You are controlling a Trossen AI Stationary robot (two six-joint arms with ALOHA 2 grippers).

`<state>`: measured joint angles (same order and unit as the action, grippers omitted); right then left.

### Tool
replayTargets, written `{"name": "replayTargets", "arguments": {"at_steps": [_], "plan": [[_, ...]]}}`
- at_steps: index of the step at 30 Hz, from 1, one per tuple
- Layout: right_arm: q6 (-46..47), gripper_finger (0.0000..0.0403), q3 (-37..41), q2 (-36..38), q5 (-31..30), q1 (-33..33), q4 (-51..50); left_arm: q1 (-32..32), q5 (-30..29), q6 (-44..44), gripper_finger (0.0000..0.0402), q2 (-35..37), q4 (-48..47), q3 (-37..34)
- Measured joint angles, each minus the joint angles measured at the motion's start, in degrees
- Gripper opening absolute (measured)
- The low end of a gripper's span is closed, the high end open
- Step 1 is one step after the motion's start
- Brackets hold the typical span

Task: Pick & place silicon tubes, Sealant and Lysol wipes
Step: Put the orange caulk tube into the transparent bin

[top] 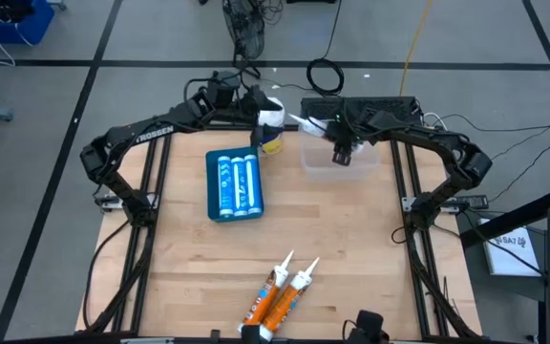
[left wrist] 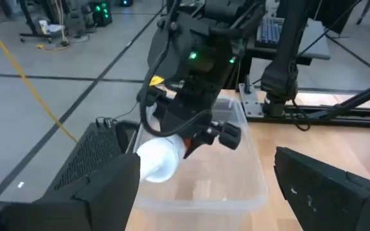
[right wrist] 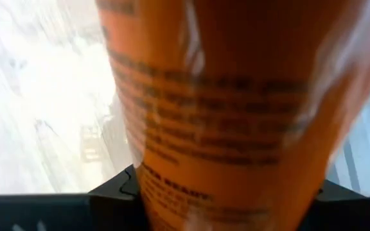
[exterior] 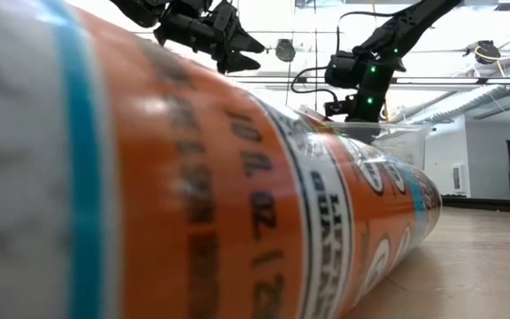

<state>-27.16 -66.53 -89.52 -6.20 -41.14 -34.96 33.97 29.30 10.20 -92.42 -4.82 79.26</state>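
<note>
the wooden table (top: 351, 248) is mostly bare at its middle, with the clear tub (top: 340, 158) at the far edge. an orange tube (right wrist: 223, 115) is pinched roughly level by the right gripper (top: 344, 153) over the tub. the lysol wipes (top: 270, 129) are seen upright at the spread left gripper (top: 264, 122); two orange tubes (top: 280, 296) are laid diagonally near the front edge.

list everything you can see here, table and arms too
table: one, light wood, under both arms
sealant tubes: two, orange with white nozzles, lying side by side at the table's near edge
blue pack: one, holding three blue-and-white tubes, lying left of centre
Lysol wipes: one, white lid with blue-and-yellow label, upright at the far edge beside the left arm
clear tub: one, see-through, far right of centre
held tube: one, orange, above the clear tub
left end effector: one, dark, open and empty, by the Lysol wipes
right end effector: one, dark, closed on the held tube
</note>
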Motion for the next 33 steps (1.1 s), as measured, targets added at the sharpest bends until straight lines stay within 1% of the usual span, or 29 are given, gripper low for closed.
{"name": "replayTargets", "arguments": {"at_steps": [6,7,11,13,15,17,20,26,33], "plan": [[2.66,0.0187,1.72,0.0,0.03,0.06,0.53,0.03,-0.36,0.02,0.0351,-0.13,-0.21,0.02],[3.01,0.0196,1.87,0.0,0.03,0.06,0.55,0.04,-0.38,0.02,0.0351,-0.13,-0.21,0.02],[6.92,0.0277,2.0,0.04,0.04,0.08,0.63,0.05,-0.63,0.04,0.0351,-0.13,-0.42,0.02],[8.39,0.0311,2.0,0.07,0.02,0.1,0.77,0.06,-0.7,0.13,0.0351,-0.13,-0.84,0.02],[9.02,0.0332,2.0,0.07,0.0,0.1,0.75,0.12,-0.85,0.25,0.0351,-0.13,-1.51,0.02],[9.74,0.0342,2.0,0.09,-0.1,0.12,0.87,0.14,-0.87,0.71,0.0351,-0.13,-2.02,0.02],[10.49,0.0344,2.0,0.09,-0.25,0.27,1.7,0.14,-0.89,1.48,0.0351,-0.13,-3.08,0.02],[10.57,0.0326,2.0,0.36,-4.5,2.32,1.13,0.14,-0.9,1.61,0.0351,-0.13,-3.24,0.02],[11.38,0.0318,2.02,2.05,-4.14,6.16,-1.72,0.14,-1.95,2.63,0.0351,-0.13,-3.2,0.02]]}}
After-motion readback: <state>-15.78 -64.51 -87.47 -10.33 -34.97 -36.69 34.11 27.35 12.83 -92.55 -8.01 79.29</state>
